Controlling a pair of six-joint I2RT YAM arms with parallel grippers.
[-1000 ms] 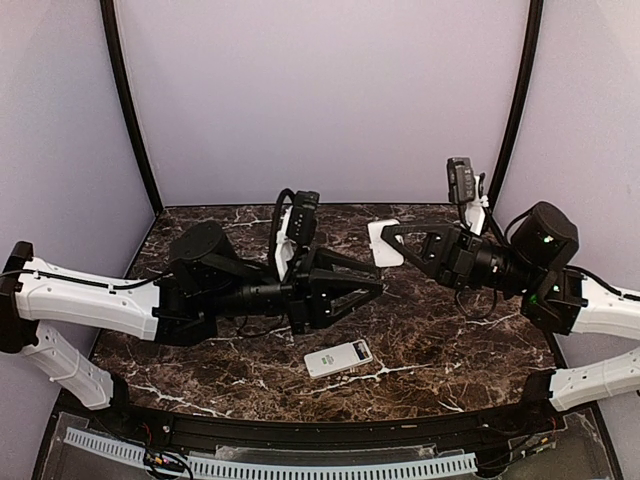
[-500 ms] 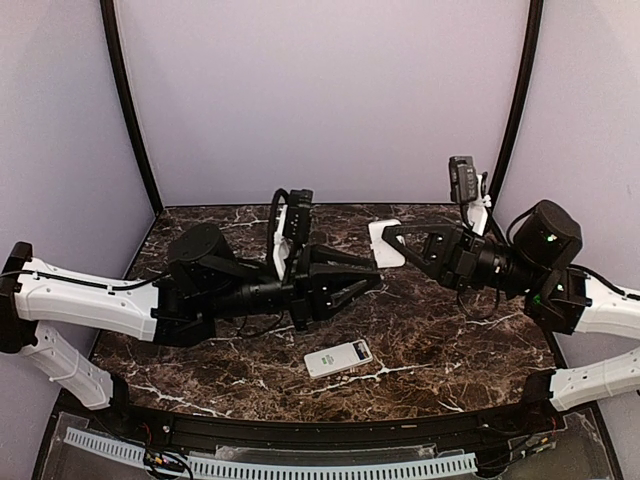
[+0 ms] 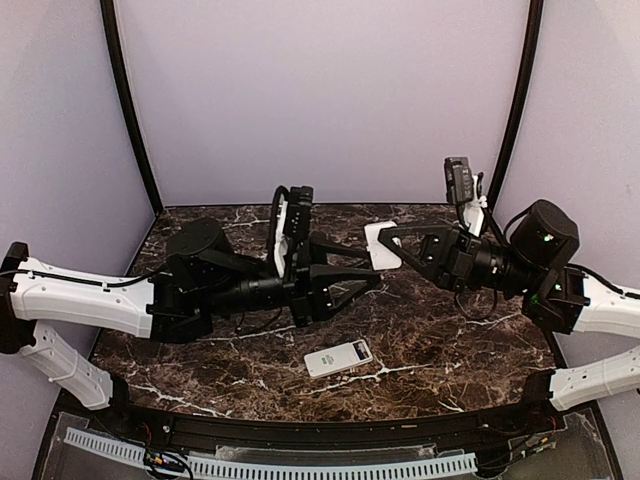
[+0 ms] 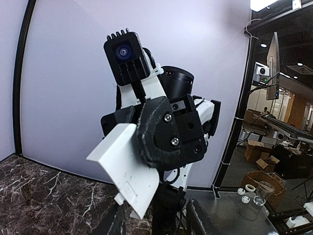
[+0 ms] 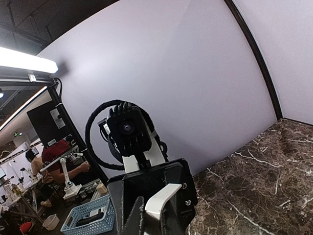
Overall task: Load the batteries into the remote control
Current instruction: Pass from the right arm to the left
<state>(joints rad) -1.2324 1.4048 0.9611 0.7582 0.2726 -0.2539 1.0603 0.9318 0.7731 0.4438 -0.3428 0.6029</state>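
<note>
The white remote control (image 3: 338,357) lies flat on the marble table near the front, display window to its right end. My right gripper (image 3: 388,243) is shut on a flat white plastic piece (image 3: 384,244) with a small latch tab. It holds the piece in the air above the table's middle. The piece also shows in the left wrist view (image 4: 126,169) and in the right wrist view (image 5: 164,199). My left gripper (image 3: 378,262) is open and empty. It faces the right gripper, with its upper finger close to the white piece. No batteries show.
Lilac walls with black corner posts (image 3: 130,120) close in the back and sides. The dark marble table (image 3: 430,340) ends at a black front rail (image 3: 320,425). Both arms are held high over the table's middle, above and behind the remote.
My left gripper's jaws have spread a little, bringing the upper finger up to the white piece. My right gripper has edged slightly left. The remote has not moved.
</note>
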